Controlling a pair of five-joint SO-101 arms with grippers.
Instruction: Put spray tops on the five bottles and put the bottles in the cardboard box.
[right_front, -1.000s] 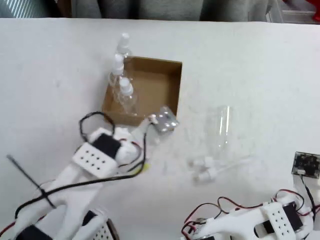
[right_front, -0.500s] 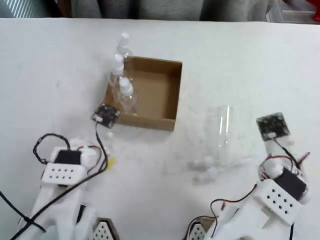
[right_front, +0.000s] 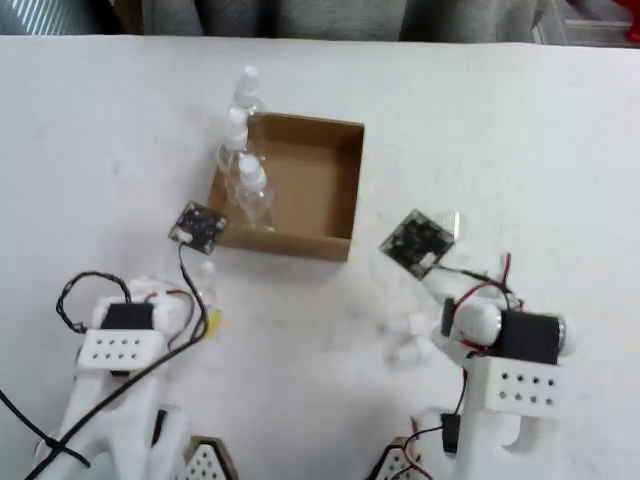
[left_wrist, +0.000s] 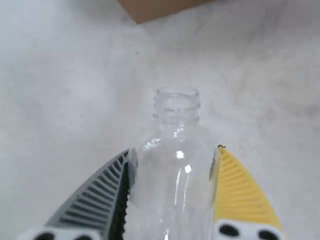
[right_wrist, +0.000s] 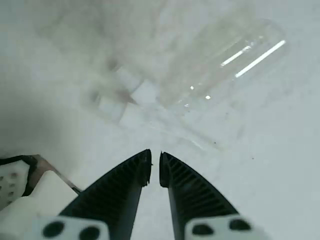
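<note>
Taking the cardboard box (right_front: 300, 190) as the dial's centre in the high view, the left arm (right_front: 115, 350) stood at about 7 o'clock. The left gripper (left_wrist: 172, 155) was clamped on an uncapped clear bottle (left_wrist: 175, 125), its grey and yellow fingers (left_wrist: 100, 200) pressed to either side of the glass. Three capped bottles (right_front: 252, 182) stood in a row from the box's 9 o'clock wall toward its 11 o'clock corner; whether all were inside could not be told. At 5 o'clock two loose spray tops (right_front: 405, 352) lay on the table (right_front: 520, 130). A bare bottle (right_wrist: 225, 55) lay on its side at 4 o'clock, just beside them. The right gripper (right_wrist: 155, 170) hovered near, jaws narrowed to a slit, holding nothing.
</note>
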